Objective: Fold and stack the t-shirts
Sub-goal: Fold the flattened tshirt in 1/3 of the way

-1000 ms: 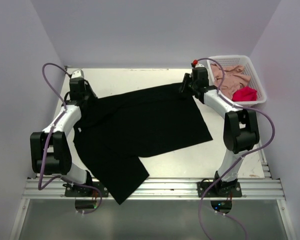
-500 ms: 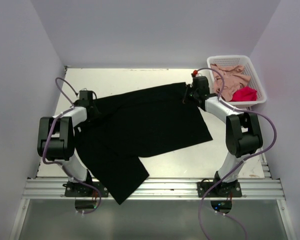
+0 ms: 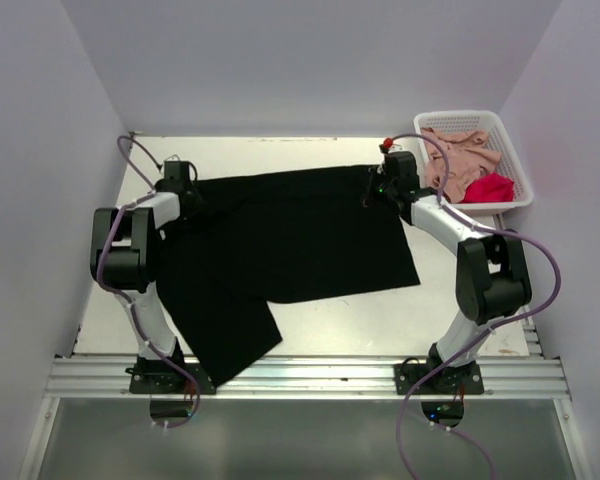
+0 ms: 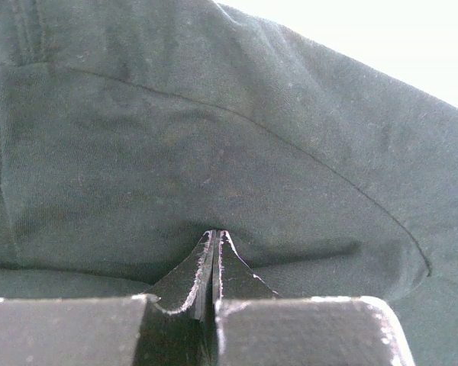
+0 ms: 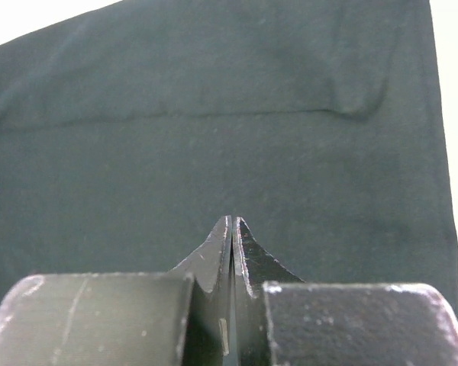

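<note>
Far edge of black t-shirt (image 3: 290, 240) is pinched at opp. ends by left gripper (image 4: 215, 233) & right gripper (image 5: 231, 219), both clamped shut, w/ body lying toward the bases.

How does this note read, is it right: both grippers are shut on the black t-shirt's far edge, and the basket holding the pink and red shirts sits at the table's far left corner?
One thing is wrong: the basket with the pink shirt and red shirt sits at the far right corner, as the top external view shows. The rest stands: the left gripper and right gripper are shut on the far edge of the black t-shirt.
</note>
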You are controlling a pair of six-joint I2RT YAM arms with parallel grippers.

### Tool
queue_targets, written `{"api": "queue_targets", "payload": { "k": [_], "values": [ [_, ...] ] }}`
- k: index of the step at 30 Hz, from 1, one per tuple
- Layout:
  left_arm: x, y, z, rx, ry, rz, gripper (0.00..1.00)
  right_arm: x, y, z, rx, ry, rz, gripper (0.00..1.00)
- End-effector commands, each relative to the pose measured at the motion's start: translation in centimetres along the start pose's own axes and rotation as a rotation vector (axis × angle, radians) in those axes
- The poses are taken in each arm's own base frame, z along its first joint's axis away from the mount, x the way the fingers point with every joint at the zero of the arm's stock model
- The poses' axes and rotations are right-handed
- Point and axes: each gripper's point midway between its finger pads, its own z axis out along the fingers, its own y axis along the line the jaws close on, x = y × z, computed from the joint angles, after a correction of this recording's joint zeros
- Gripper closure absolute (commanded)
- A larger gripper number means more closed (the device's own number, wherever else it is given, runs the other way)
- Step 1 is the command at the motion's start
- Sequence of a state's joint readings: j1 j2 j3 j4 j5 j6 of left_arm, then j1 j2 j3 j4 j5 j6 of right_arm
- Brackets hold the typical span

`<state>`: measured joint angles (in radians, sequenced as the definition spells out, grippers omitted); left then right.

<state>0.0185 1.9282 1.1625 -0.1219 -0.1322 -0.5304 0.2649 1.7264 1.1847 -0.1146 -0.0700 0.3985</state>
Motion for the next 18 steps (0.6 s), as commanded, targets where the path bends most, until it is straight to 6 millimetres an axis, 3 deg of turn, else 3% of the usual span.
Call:
{"api": "queue_targets", "payload": {
  "k": [1, 6, 8, 9, 11, 12, 13, 16, 18],
  "values": [
    [3.1, -0.3, 2.7, 0.024, 0.107, 0.036, 1.0, -0.5, 1.5, -1.5, -0.042, -0.005, -0.029, 1.0],
    [1.5, -3.1, 3.3, 0.135, 0.082, 0.05, 1.0, -0.1, 3.7, -1.6, -0.109, 0.019, -0.06, 1.0],
    [0.9, -3.8, 2.7, 0.178, 0.062, 0.067, 1.0, 0.2, 4.1, -1.5, -0.122, 0.031, -0.069, 1.0],
    [-0.2, -5.5, 1.5, 0.227, 0.017, 0.086, 1.0, 0.1, 4.4, -1.6, -0.135, 0.031, -0.072, 1.0],
    [-0.6, -7.0, 0.1, 0.29, -0.024, 0.117, 0.99, 0.3, 4.7, -1.5, -0.143, 0.036, -0.075, 1.0],
    [-2.2, -8.1, -1.6, 0.339, -0.079, 0.124, 0.87, 0.5, 4.9, -1.5, -0.146, 0.039, -0.078, 1.0],
    [-2.6, -8.4, -2.3, 0.352, -0.1, 0.141, 0.66, 0.7, 4.8, -1.4, -0.145, 0.044, -0.078, 1.0],
    [-3.9, -9.1, -5.1, 0.376, -0.171, 0.182, 0.49, 1.1, 5.1, -1.3, -0.15, 0.048, -0.087, 1.0],
    [-4.4, -9.2, -6.6, 0.371, -0.198, 0.213, 0.45, 1.5, 5.2, -1.3, -0.155, 0.053, -0.09, 1.0]
  ]
}}
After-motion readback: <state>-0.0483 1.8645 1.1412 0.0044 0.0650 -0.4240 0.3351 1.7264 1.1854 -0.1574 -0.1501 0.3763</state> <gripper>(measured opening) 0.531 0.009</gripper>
